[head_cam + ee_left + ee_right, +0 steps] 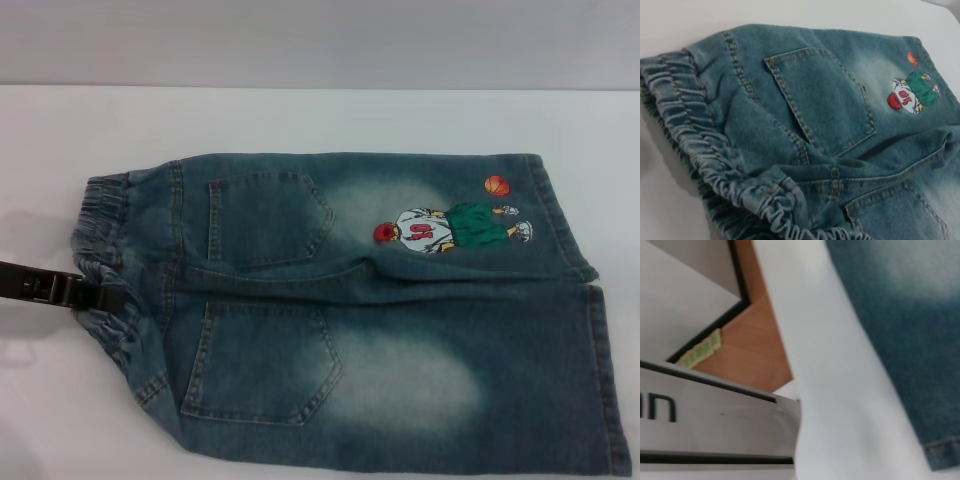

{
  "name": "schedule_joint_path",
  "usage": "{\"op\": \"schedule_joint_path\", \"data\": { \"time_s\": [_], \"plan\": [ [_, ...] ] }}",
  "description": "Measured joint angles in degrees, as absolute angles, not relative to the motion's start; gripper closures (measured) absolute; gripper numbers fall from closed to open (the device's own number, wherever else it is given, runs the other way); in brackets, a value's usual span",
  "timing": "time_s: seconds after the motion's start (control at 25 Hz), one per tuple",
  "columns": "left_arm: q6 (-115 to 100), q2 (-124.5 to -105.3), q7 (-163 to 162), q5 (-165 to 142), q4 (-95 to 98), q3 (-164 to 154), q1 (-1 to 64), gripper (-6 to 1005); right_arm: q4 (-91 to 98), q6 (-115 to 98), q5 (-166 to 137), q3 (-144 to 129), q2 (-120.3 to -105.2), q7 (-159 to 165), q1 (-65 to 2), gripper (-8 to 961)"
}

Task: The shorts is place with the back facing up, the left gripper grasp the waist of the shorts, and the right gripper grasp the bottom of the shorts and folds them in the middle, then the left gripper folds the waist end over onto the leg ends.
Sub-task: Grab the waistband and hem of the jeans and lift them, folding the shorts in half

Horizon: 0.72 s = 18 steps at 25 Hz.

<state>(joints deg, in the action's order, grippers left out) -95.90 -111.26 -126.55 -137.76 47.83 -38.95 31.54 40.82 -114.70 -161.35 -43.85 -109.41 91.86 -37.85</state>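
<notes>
The shorts (380,320) lie flat on the white table, back up, with two patch pockets and the cartoon patch (450,228) showing. The ruffled waist (105,240) is the left end and the leg ends (605,380) are at the right. My left gripper (95,293) reaches in from the left edge as a dark bar, its tip at the middle of the waist. The left wrist view looks closely at the waist (695,130) and a pocket (825,100). In the right wrist view a leg hem (942,452) lies near the table's edge. The right gripper is out of view.
The white table (300,120) extends behind the shorts to a grey wall. Past the table edge, the right wrist view shows wooden floor (755,335) and a silver panel (715,415) with black lettering.
</notes>
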Motion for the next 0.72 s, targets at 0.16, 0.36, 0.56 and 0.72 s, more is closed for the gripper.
{"op": "schedule_joint_path", "data": {
  "time_s": [0.16, 0.36, 0.56, 0.72],
  "plan": [
    [-95.89, -111.29, -126.54, -137.78, 47.81, -38.92, 31.48, 942, 40.72, -112.72, -161.38, -45.1, -109.87, 92.76, -37.85, 312],
    [-95.89, -111.47, -126.54, -137.85, 47.81, -38.92, 31.37, 941, 40.69, -110.69, -161.43, -46.32, -110.39, 93.28, -37.87, 312],
    [-95.89, -111.64, -126.61, -137.9, 47.81, -38.92, 31.3, 940, 40.64, -108.89, -161.46, -48.34, -110.82, 94.18, -37.88, 311],
    [-95.89, -111.78, -126.73, -137.91, 47.81, -38.93, 31.28, 940, 40.6, -108.34, -161.46, -48.94, -111.06, 94.37, -37.9, 312]
  ]
}}
